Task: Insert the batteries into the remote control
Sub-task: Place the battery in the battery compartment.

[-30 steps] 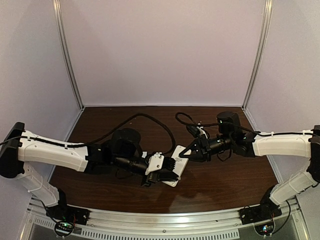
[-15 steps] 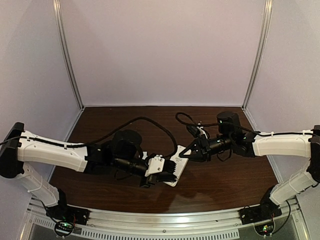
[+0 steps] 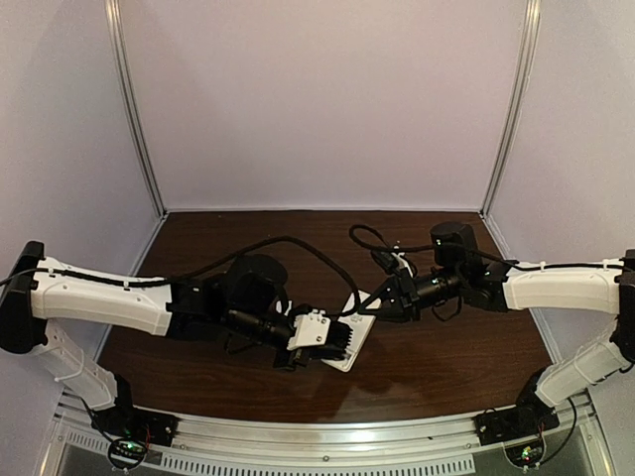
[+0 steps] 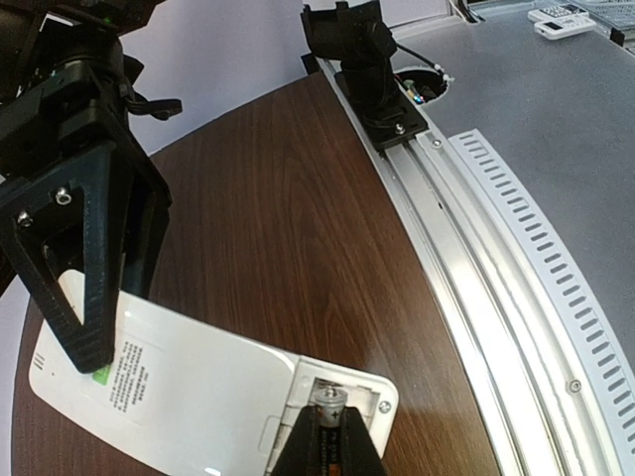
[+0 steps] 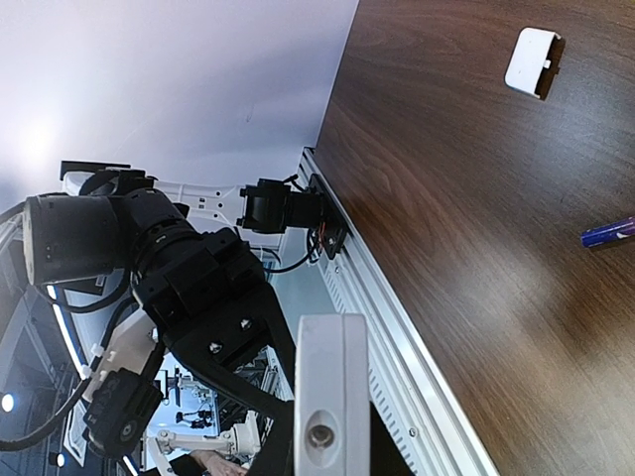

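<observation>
Remote control [image 4: 198, 387] is held back-side up in the air above the middle of the dark wooden table [image 4: 278, 218], between the two arms. It does not rest on the wood but is raised well off it. Its white back carries a small printed label at one end. At the other end the battery compartment stands uncovered.

The right gripper [image 3: 370, 307] is clamped on the label end of the remote control, with one black triangular finger above the shell and the other beside its edge. From the right wrist the handset shows edge-on between those fingers.

The left gripper [image 4: 327, 441] is closed down narrow at the open compartment. Its two dark fingers pinch a battery [image 4: 329, 402], whose pale metallic tip pokes out just ahead of them, inside the compartment's white frame. How far the battery is seated cannot be told, since the fingers hide most of it.

A spare battery [image 5: 607, 232], purple-blue, lies on its side on the bare wood, well apart from the remote control. The white battery cover [image 5: 533, 61] lies flat farther off on the table, apart from both. An aluminium rail [image 4: 476, 258] runs along the near edge of the table.
</observation>
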`<state>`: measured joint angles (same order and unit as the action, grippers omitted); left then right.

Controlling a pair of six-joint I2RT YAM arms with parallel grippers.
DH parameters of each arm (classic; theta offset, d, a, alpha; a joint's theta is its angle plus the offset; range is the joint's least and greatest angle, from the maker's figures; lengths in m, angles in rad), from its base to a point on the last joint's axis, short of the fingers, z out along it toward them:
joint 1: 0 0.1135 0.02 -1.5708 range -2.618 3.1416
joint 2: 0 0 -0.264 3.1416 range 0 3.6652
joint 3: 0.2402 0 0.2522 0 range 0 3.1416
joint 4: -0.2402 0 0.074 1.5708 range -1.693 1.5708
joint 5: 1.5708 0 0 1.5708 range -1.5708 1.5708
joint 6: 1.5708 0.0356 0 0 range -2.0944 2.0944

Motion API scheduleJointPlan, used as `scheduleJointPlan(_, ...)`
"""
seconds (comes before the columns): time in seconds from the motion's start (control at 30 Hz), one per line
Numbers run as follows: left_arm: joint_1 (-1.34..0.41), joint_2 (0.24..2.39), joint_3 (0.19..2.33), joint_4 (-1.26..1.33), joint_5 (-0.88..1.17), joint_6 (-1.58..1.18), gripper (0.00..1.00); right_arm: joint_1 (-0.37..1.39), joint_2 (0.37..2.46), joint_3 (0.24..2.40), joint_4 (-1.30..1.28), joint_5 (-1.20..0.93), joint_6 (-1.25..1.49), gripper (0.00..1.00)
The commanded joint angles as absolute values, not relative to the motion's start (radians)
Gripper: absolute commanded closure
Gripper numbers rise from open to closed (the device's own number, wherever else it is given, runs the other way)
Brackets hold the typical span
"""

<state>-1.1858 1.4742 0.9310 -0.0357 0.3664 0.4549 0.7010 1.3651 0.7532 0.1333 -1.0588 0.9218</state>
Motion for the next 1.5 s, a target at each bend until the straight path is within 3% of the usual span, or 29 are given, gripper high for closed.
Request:
scheduleJointPlan(0.0,-1.184,1.533,0.97,-0.239,0.315,0.51,1.0,0.703,1.333,0.803,0.133,-1.109,0.907,1.0)
scheduleJointPlan(0.63,-1.184,1.616,1.015,-0.38,0.306,0.561,1.0,0.704,1.334,0.839,0.057,-1.108,0.856,1.0)
scheduleJointPlan(1.03,-1.183,1.621,1.032,-0.395,0.308,0.547,0.85,0.704,1.334,0.839,0.035,-1.104,0.839,1.0)
scheduleJointPlan(1.33,-1.184,1.631,1.045,-0.411,0.316,0.548,0.84,0.704,1.342,0.838,0.027,-1.101,0.831,1.0)
scheduleJointPlan(1.47,-1.183,1.616,1.046,-0.391,0.293,0.524,0.74,0.704,1.35,0.838,0.008,-1.084,0.811,1.0)
